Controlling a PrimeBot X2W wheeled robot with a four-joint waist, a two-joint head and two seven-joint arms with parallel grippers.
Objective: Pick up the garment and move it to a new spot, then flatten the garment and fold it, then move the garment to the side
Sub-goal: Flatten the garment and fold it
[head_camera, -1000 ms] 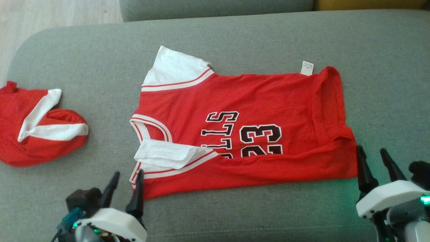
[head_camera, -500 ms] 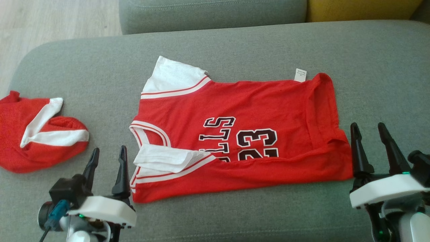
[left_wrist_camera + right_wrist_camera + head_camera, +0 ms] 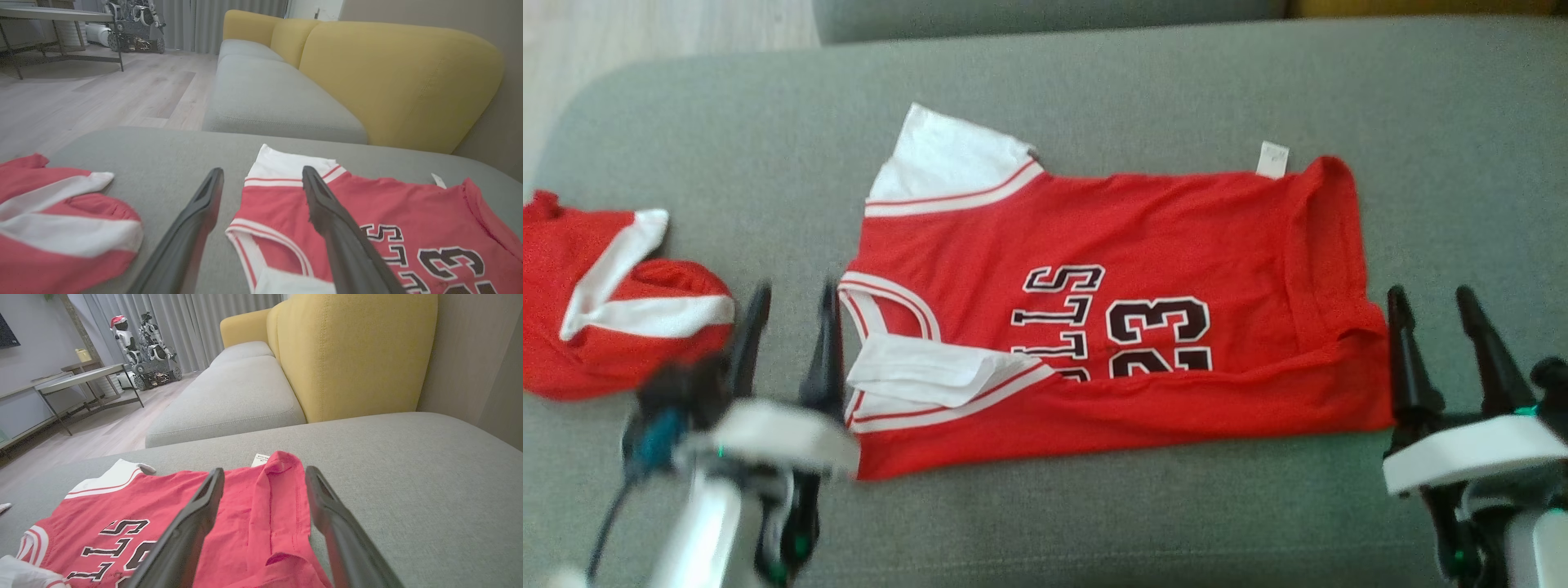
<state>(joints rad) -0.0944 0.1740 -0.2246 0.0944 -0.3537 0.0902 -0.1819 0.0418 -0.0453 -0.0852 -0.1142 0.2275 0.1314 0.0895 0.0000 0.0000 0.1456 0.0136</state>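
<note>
The jersey lies at the middle of the cushion, near long edge folded over. We hold the left pincer beside its collar end and the right pincer beside its hem. Both are spread wide and empty, probably so each can take one end for the next fold.

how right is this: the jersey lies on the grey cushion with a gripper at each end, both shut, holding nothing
One thing is wrong: both are open, not shut. The head view shows the left gripper and right gripper with fingers apart. The rest stands: the jersey lies on the grey cushion, a gripper at each end, holding nothing.
</note>
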